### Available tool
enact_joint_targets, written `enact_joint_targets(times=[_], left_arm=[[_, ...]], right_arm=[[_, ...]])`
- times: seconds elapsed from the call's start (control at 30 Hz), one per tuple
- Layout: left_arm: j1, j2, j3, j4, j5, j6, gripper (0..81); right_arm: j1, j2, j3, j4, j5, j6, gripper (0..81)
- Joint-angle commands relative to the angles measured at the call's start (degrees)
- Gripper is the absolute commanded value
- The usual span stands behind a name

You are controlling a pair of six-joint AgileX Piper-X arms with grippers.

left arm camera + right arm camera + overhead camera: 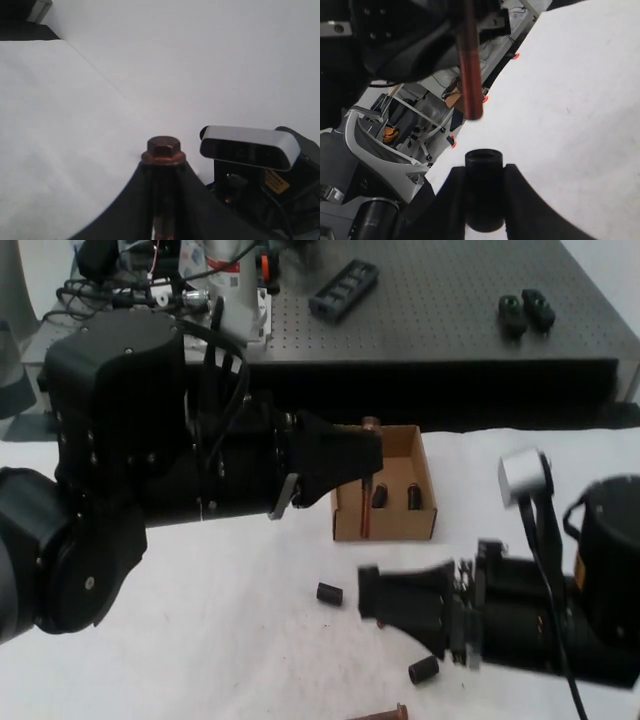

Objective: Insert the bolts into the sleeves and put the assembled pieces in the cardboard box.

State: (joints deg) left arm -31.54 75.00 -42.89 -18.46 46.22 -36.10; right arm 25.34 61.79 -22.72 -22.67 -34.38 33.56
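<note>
My left gripper (366,466) hangs above the near wall of the cardboard box (419,523), shut on a copper bolt (369,490) that stands upright, head up. In the left wrist view the bolt's hex head (163,149) pokes out above the closed gripper (163,172). My right gripper (373,596) is held above the white cloth in front of the box, shut on a black sleeve (483,192) with its bore turned toward the bolt's shaft (469,65), a short gap between them. Two black sleeves (396,497) stand inside the box.
Two loose sleeves (330,593) (423,671) lie on the cloth near the right gripper. Another copper bolt (383,713) rests at the front edge. Behind the box a dark perforated bench (450,330) carries a black tray (343,288), cables and small black parts (525,310).
</note>
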Motion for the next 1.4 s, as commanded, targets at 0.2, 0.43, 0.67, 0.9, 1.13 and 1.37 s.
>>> enact_joint_targets(times=[0.2, 0.43, 0.67, 0.9, 1.13, 1.37], left_arm=[[0.0, -0.7, -0.3, -1.4, 1.4, -1.1, 0.7], [0.0, -0.7, -0.3, -1.4, 2.9, -1.1, 0.7], [0.0, -0.7, -0.3, -1.4, 2.9, -1.0, 0.7], [0.0, -0.7, -0.3, -1.5, 1.9, -0.8, 0.7], [0.0, -0.7, -0.3, -1.5, 1.9, 0.4, 0.7], [0.0, -0.7, -0.3, -1.5, 1.9, 0.4, 0.7]], right_arm=[[0.1, 0.3, -2.1, -2.6, 1.6, -2.2, 0.4], [0.0, 0.3, -2.1, -5.2, 3.8, -3.9, 0.4], [0.0, 0.3, -2.1, -3.9, 3.8, -3.6, 0.4], [0.0, 0.3, -2.1, -1.5, 2.7, -2.6, 0.4], [0.0, -0.2, -2.1, -1.6, 3.0, -2.8, 0.4], [0.0, -2.2, -2.1, -2.1, 9.4, -6.0, 0.4]])
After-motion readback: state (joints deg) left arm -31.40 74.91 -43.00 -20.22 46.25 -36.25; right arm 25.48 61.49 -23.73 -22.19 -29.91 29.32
